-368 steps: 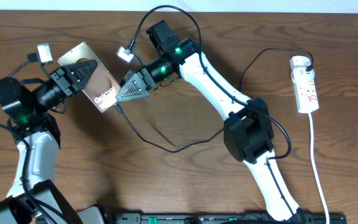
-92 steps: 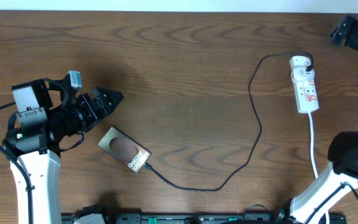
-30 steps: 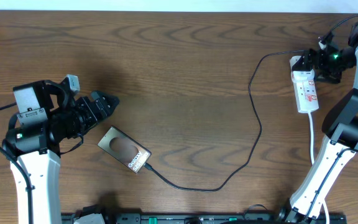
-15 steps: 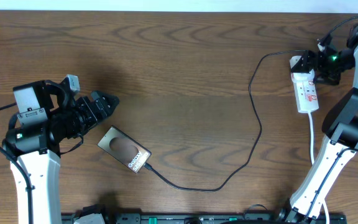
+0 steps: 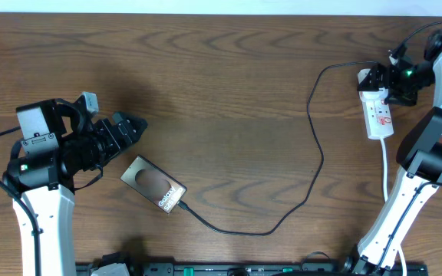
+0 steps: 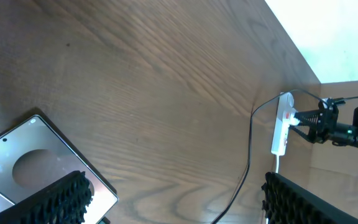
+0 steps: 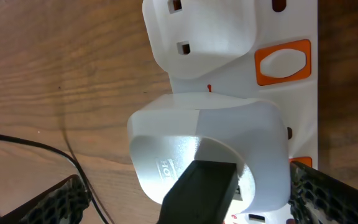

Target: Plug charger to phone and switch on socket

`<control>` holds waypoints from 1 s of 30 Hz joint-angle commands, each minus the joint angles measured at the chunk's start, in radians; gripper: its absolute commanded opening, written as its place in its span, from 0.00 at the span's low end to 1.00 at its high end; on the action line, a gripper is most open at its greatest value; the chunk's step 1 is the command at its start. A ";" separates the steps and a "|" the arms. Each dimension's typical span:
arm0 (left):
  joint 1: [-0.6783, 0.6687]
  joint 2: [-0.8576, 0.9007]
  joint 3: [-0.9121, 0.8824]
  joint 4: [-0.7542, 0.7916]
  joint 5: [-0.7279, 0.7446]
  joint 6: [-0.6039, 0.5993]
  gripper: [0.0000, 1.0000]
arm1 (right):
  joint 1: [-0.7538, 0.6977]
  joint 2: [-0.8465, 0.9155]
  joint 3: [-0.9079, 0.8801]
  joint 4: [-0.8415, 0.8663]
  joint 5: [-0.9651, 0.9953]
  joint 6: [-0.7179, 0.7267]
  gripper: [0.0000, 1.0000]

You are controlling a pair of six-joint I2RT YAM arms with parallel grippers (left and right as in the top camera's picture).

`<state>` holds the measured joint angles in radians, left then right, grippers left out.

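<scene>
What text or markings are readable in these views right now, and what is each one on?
"Galaxy": white lettering on the phone, overhead view.
Embossed letters on the white plug in the socket: too blurred to read.
Red marks on the socket: no readable text.

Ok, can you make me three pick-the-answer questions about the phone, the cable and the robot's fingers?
1. Where is the flat bronze-brown phone?
A. beside the left arm
B. on the power strip
C. at the table's far edge

2. What colour is the long thin charger cable?
A. red
B. black
C. yellow

3. How are the right gripper fingers?
A. open
B. shut on the phone
C. holding a cup

Answers: 1 A, it lies just by the left arm. 2 B, a black line across the wood. 3 A, they sit spread at the white power strip.
</scene>
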<state>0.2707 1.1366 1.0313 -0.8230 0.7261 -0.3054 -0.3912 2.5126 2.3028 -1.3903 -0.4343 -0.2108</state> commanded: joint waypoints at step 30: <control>-0.004 -0.008 0.019 -0.007 -0.006 0.025 0.88 | 0.045 -0.006 -0.164 0.079 -0.029 0.076 0.99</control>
<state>0.2707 1.1366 1.0313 -0.8276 0.7261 -0.3054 -0.3786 2.4584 2.1883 -1.2900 -0.3920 -0.1711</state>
